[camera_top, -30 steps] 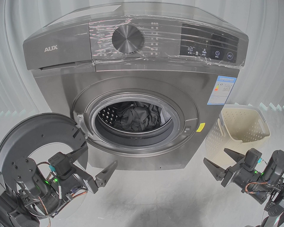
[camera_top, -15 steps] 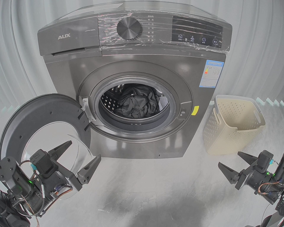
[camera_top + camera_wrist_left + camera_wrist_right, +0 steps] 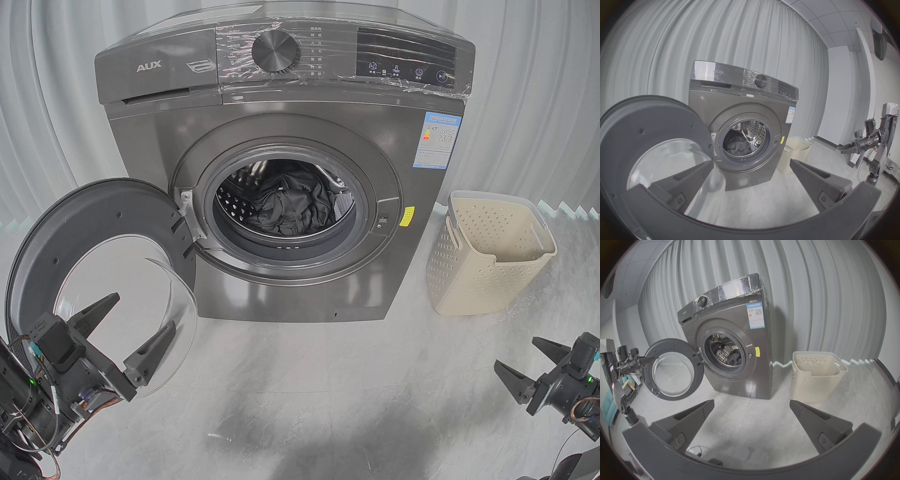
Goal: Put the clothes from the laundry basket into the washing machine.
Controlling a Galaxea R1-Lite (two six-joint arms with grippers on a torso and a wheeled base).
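Dark clothes point(image 3: 289, 205) are seen bunched in the drum of the washer point(image 3: 156, 131), far centre, with the door point(image 3: 100, 212) swung open to the left. The cloth is judged soft, light, limp and not fragile; a raised fold atop the heap would best be pinched. The basket point(image 3: 475, 275) is stood on the floor just right of the washer, and no clothes are seen in it. The left gripper point(image 3: 144, 311) is held near left, jaws spread, nothing gripped. The right gripper point(image 3: 517, 352), near right, is likewise spread and empty.
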